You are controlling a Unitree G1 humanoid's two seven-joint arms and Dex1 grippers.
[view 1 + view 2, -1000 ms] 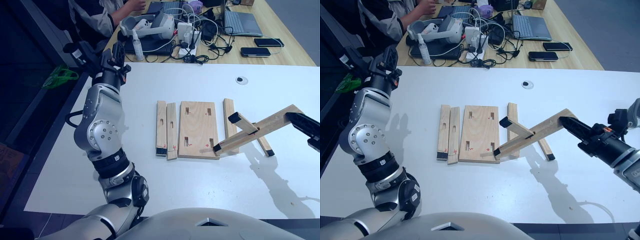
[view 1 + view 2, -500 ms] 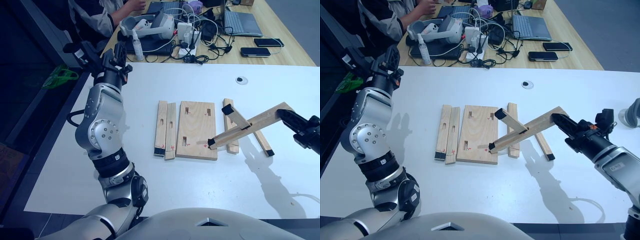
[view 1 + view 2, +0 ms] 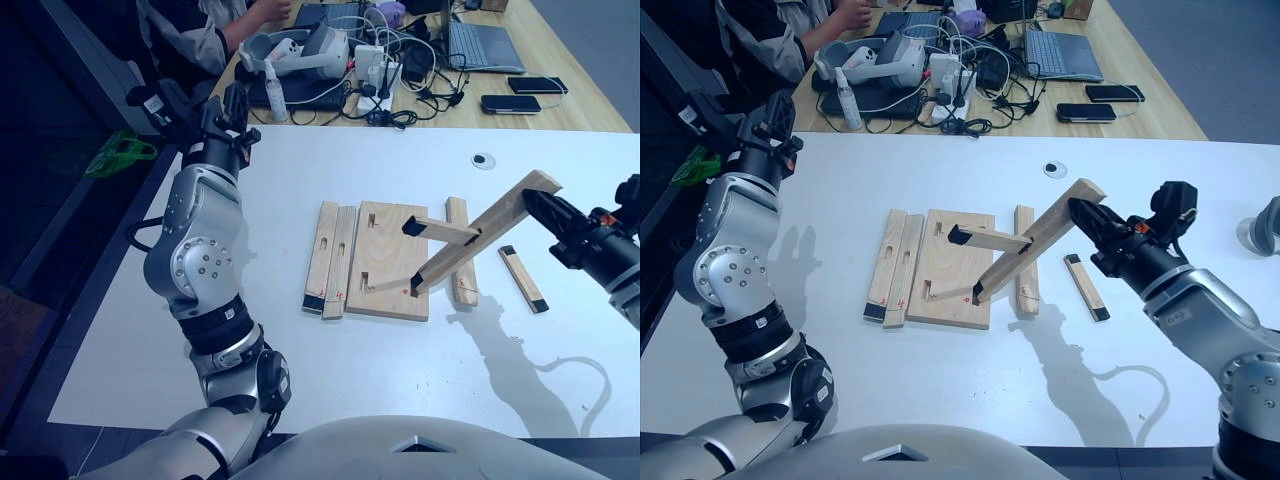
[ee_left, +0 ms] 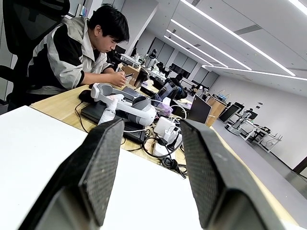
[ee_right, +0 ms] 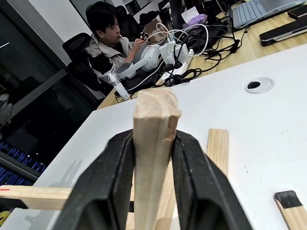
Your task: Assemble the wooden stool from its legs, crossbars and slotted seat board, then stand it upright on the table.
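Right jaws are clenched on the top end of a leg, the wood pinched flat between both pads in the right wrist view. The leg slants down and away to the left of the jaws, and its dark foot lands over the near right corner of the seat board. That looks like a line-up for a slot. Whether the foot is touching the board or just above it, I cannot tell.

A crossbar is already fixed partway down that leg and sticks out sideways, farther left of the jaws, hanging above the board. Gripping at the very top makes sense: it leaves the foot free and keeps the pads clear of the crossbar.

The board lies flat on the table, slots up. Two more legs lie side by side beyond it, the farthest parts from the right jaws. Another leg lies right under the slanted one, just beside the board's edge. It is the thing most likely to get nudged if the held leg swings low. A short bar with dark ends lies almost beneath the jaws, apart from the rest.

Left jaws are released and empty, pads partly open, raised at the far left table corner, well apart from every part.

Behind them a second desk carries a headset, cables and a laptop.
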